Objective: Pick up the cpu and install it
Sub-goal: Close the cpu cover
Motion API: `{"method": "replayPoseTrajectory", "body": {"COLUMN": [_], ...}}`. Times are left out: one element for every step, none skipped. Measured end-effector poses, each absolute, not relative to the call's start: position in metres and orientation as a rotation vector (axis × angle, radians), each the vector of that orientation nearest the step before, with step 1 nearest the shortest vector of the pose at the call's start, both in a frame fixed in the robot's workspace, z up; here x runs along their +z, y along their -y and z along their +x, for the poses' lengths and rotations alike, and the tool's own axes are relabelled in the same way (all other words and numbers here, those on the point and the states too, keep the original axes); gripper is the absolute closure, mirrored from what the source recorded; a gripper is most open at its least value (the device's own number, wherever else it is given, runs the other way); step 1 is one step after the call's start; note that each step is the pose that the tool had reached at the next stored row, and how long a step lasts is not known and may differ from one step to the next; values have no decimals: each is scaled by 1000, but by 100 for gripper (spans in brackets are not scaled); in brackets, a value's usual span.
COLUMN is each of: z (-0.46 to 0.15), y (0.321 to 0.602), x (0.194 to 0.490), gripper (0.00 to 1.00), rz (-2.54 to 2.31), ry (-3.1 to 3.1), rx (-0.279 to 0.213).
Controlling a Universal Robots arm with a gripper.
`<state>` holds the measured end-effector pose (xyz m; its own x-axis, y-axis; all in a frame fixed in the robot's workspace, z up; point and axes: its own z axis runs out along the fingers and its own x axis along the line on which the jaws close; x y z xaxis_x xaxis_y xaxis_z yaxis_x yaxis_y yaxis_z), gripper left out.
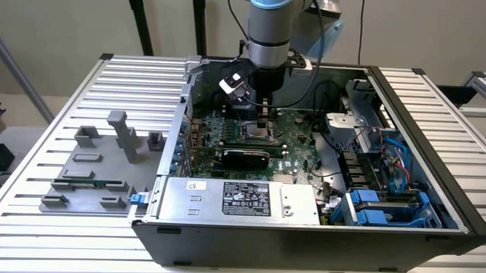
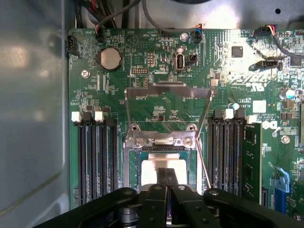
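**Clenched tool (image 2: 167, 172) sits over the cpu (image 2: 149, 173) in the open socket**

Exterior view: the arm (image 1: 267, 34) reaches straight down into the open computer case (image 1: 425, 108) that stands on the slatted bench (image 1: 136, 74). The tool (image 1: 262, 128) is low over the middle of the motherboard (image 1: 300, 122), with its tips at the processor socket. The cpu's silvery top can be made out here, just below the tips. Well off to one side of the tool, outside the case, a grey fixture tray (image 1: 76, 170) rests on the bench.

Wrist view: the tool's two slim fingers (image 2: 163, 178) are pressed together with no gap and nothing between them, so it is clenched and grips nothing. The cpu lies directly under the tips, flat in the socket frame (image 2: 164, 141), and its silvery top shows on both sides of the fingers. It is square, with no long axis to speak of, and its edges run parallel to the frame. I cannot tell whether the tips touch the chip or hover just above it. Beyond the tool, the load plate (image 2: 168, 107) is swung open and away from the chip. Its thin lever (image 2: 203, 156) is raised alongside. Black memory slots (image 2: 97, 156) flank the socket on either side of the tool.

Judged from this, the chip is in place and the plate is not yet closed over it.
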<state>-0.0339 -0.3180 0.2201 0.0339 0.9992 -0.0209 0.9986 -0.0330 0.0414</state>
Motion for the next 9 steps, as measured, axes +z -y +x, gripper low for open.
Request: {"method": "replayPoseTrajectory", "body": {"z": [-32,-30,-28,-26,-24,-21,-18,-16,-13], "y": [318,319,319,319,320,320,321,321,322], "x": [223,227,231,234,238,242,245,248,251], "gripper": [89,89,89,89,89,89,89,89,89], "rz": [2227,2229,2230,2231,2232,2234,2235,2237,2238], "ry": [-2154,-2155,-2156,-2158,-2159,-2161,-2162,-2164,-2165], "rx": [19,17,14,12,9,7,4,1,-2]}}
